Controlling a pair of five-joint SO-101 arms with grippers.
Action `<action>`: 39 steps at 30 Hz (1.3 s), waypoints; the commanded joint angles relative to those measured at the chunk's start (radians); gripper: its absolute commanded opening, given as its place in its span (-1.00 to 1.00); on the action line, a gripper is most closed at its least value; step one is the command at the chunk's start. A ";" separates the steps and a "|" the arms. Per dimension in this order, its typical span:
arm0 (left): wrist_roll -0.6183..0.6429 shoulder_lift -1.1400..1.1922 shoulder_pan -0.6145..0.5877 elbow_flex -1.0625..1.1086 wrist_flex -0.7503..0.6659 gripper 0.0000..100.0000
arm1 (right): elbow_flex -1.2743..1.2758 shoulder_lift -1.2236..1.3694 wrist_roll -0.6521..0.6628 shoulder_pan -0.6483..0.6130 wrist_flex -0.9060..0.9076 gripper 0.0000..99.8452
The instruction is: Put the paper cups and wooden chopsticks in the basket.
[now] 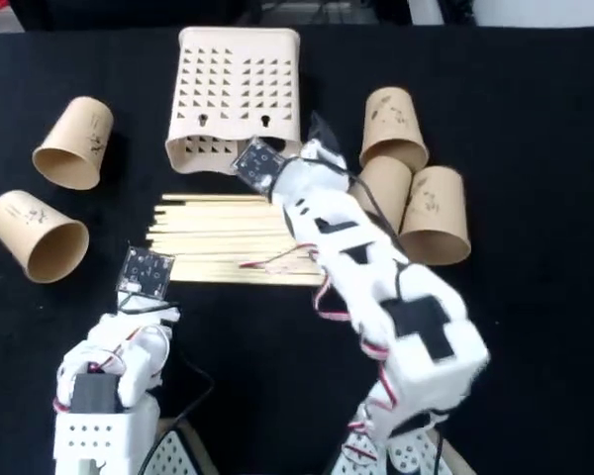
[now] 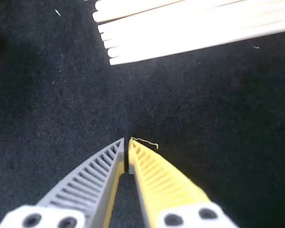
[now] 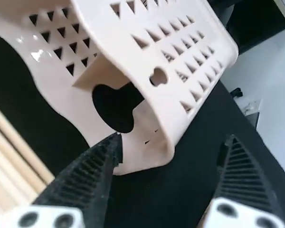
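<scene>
The cream perforated basket (image 1: pixel 238 99) lies on its side at the back middle, its mouth toward the wooden chopsticks (image 1: pixel 228 242) piled in front of it. Two paper cups (image 1: pixel 74 142) (image 1: pixel 38 236) lie at the left, and three more (image 1: pixel 394 127) (image 1: pixel 384 188) (image 1: pixel 436 213) at the right. My right gripper (image 3: pixel 173 142) is open beside the basket's (image 3: pixel 147 61) front right corner, one fingertip (image 3: pixel 111 145) close to the rim. My left gripper (image 2: pixel 127 142) is shut and empty, low over the black cloth a little short of the chopsticks' (image 2: pixel 190 28) ends.
A black cloth (image 1: pixel 535 327) covers the table. The right arm (image 1: pixel 376 277) stretches over the right end of the chopstick pile. The left arm's base (image 1: pixel 104 396) sits at the front left. Bare cloth lies at the front middle and far right.
</scene>
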 commanded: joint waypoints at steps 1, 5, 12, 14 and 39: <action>-0.003 -0.011 0.002 0.016 0.003 -0.94 | -0.087 0.028 0.017 0.028 -0.025 -0.35; -0.003 -0.011 0.002 0.016 0.003 -0.94 | -0.091 0.018 0.028 0.046 -0.049 -0.35; -0.003 -0.011 0.002 0.016 0.003 -0.94 | -0.084 0.018 0.032 0.052 -0.095 -0.81; -0.003 -0.011 0.002 0.016 0.003 -0.94 | -0.079 0.018 0.029 0.052 -0.117 -0.98; 0.000 -0.011 0.002 0.016 -0.003 -0.94 | -0.016 -0.917 -0.361 -0.028 0.778 -0.98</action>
